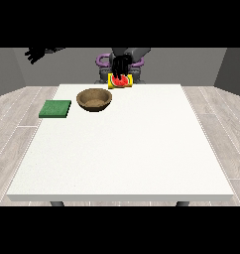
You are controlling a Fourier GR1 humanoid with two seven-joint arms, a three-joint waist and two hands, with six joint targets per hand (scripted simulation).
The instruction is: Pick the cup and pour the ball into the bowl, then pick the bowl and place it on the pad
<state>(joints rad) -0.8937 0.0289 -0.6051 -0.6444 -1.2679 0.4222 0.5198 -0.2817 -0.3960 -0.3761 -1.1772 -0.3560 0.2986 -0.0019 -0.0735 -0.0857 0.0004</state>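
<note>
Upper left of the frame: the hand at the view's left [36, 53] is raised well off the worktop [122, 149], out over the floor side, fingers spread and holding nothing. I read it as idle for this step.

Left edge of the worktop, mid-height: green pad [55, 108], lying flat, nothing on it. It sits well apart from everything but the bowl.

Just right of the pad, toward upper centre: brown bowl [94, 98], upright, mouth up. I see no ball inside it from here.

Upper centre, at the far edge of the worktop: the hand at the view's right [120, 67] is down on the yellow cup [120, 82], fingers curled over and round it. The cup shows red on the side toward me. That red is a picture printed on the cup. Whether the cup is lifted or touching the worktop I cannot tell.

My judgement of the step: the cup is in the grasp and the pour has not been made. The bowl is untouched and off the pad, so the second half of the task is all ahead.

Next move as I would run it: carry the cup toward frame left until its mouth is over the bowl, then tip it. Risk I would watch: if the mouth leans early, the ball could roll out short of the bowl's rim during the carry.
</note>
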